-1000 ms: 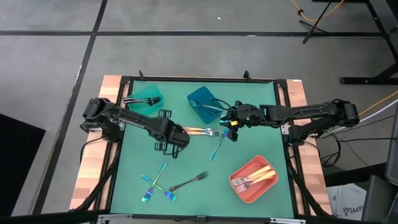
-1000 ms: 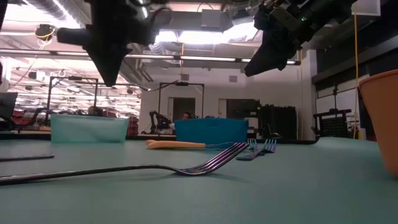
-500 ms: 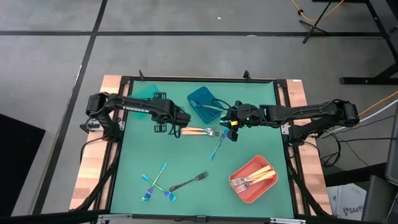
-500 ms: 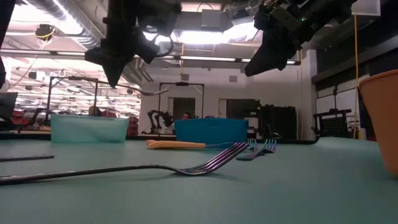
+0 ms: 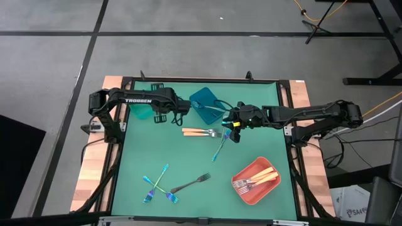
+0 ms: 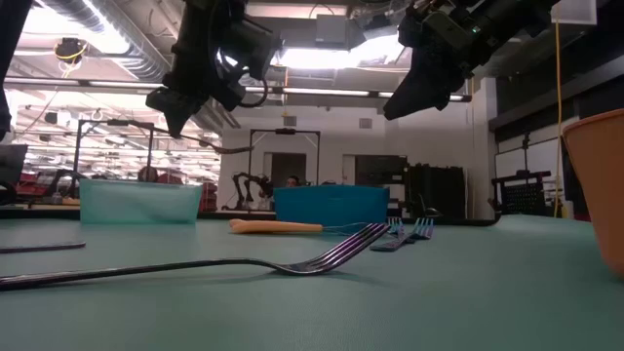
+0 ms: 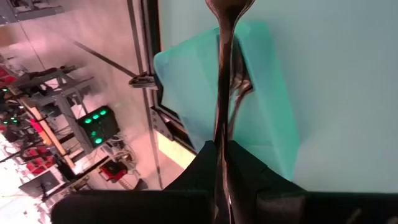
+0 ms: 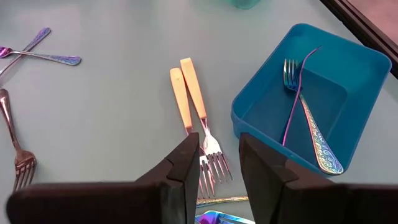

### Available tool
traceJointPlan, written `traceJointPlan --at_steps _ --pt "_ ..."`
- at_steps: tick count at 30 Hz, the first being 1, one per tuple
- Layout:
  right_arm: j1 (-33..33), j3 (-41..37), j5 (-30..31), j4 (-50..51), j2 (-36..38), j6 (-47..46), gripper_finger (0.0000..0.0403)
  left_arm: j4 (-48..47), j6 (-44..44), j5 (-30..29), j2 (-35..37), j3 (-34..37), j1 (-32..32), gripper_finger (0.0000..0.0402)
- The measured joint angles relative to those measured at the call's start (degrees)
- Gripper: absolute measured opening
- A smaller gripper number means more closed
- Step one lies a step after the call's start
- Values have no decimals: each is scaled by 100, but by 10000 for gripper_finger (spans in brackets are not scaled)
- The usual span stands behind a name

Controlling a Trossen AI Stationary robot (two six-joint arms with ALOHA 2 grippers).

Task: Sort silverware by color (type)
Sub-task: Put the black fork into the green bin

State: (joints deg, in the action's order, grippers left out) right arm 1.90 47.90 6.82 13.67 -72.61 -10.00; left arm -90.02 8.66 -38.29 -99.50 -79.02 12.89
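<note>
Left claw (image 5: 178, 108) hangs above the desk (image 5: 188, 163) beside the teal bin (image 5: 145, 108), pinching a black fork (image 7: 222, 74). Right claw (image 8: 219, 163), fingers spread and empty, hovers over two gold-handled forks (image 8: 194, 109) near the blue bin (image 8: 311, 99) holding iridescent forks (image 8: 305, 115).

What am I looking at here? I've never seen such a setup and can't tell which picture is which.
Two dark robot arms sort forks by colour on a green table. One camera looks straight down, one sits at table height, and one rides on each wrist. The left gripper is shut on a dark fork, carrying it above the teal bin. The right gripper hangs open over two gold-handled forks, beside the blue bin holding iridescent forks. More forks lie loose, and a red bin holds gold-handled ones.
</note>
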Motion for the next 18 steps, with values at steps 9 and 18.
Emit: traceJointPlan --at_steps 9,18 --pt "-1 0 1 7 1 0 104 1 -329 -21 0 0 618 14" --pt "0 0 -1 35 1 0 104 1 -331 -15 0 4 1266 14"
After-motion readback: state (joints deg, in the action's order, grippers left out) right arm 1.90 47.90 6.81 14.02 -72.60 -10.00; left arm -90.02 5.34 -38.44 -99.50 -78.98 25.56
